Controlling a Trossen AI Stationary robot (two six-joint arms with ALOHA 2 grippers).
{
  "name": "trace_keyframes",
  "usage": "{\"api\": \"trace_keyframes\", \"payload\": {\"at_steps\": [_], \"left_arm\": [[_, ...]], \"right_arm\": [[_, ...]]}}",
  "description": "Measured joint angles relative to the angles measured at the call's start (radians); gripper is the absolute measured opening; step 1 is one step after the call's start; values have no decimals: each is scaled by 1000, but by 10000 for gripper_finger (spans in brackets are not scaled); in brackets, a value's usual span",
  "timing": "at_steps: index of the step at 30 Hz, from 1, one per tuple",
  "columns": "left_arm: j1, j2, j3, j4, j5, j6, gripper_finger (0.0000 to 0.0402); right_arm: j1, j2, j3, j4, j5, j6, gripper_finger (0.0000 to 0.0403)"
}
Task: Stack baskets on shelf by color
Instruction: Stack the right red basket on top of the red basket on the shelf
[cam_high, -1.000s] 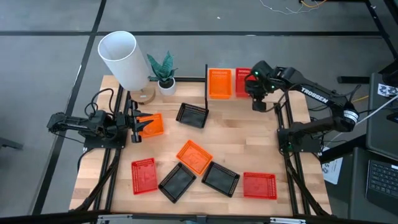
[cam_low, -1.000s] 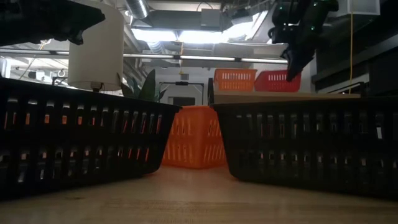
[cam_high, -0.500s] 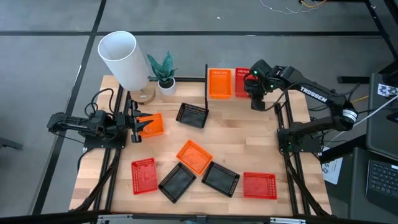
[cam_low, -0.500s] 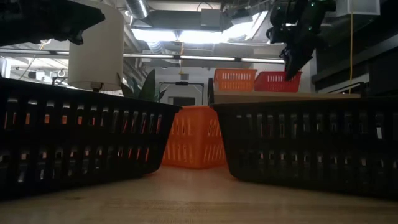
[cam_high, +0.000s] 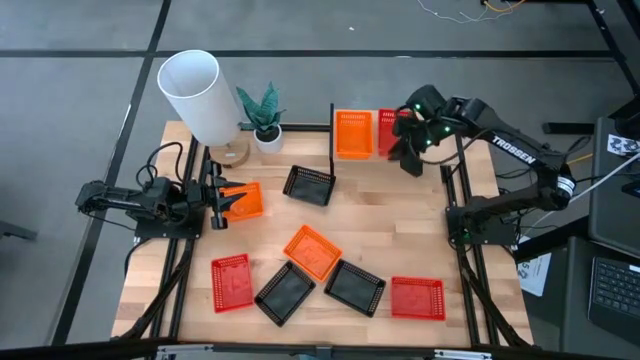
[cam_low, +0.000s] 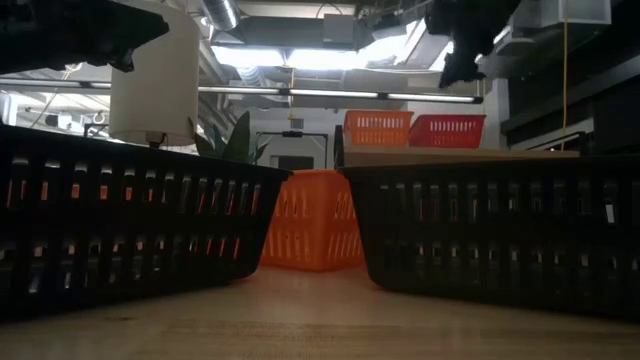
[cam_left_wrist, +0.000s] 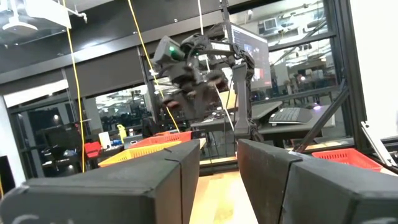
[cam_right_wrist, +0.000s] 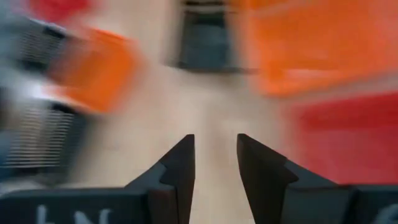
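From above, an orange basket (cam_high: 353, 134) and a red basket (cam_high: 388, 132) sit side by side on the shelf (cam_high: 345, 158); the rest are scattered over the counter (cam_high: 400, 230). Right end effector (cam_high: 410, 160) hovers nearby. Right wrist view: fingers (cam_right_wrist: 179, 168) spread, empty. Left end effector (cam_left_wrist: 217, 180) rests apart, also spread.

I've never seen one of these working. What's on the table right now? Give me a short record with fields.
On shelf: orange basket beside red basket
Shelf: at the table's far edge
On table: two orange, two red, three black baskets
Right pincer: empty, fingers apart, above the shelf's right end
Left pincer: waiting at the table's left side by an orange basket
Other items: white cylinder, small plant
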Motion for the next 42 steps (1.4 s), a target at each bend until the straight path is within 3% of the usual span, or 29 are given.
{"api": "trace_keyframes", "payload": {"at_steps": [4,8,15,21,28,32,35,40,42], "left_arm": [[0,0,0,0,0,0,104],[0,0,0,0,0,0,104],[0,0,0,0,0,0,103],[0,0,0,0,0,0,105],[0,0,0,0,0,0,105],[0,0,0,0,0,0,103],[0,0,0,0,0,0,103],[0,0,0,0,0,0,104],[0,0,0,0,0,0,103]], "right_arm": [[87,0,-25,-22,-288,74,118],[229,0,-77,-24,-352,124,118],[492,0,-245,214,-189,353,118],[685,0,-409,300,-170,616,118],[915,0,-577,342,-144,1176,118],[1050,0,-625,463,-124,1458,118],[1137,0,-631,583,-29,1598,118],[1252,5,-631,641,296,1784,118],[1288,21,-631,643,325,1847,118]]}}
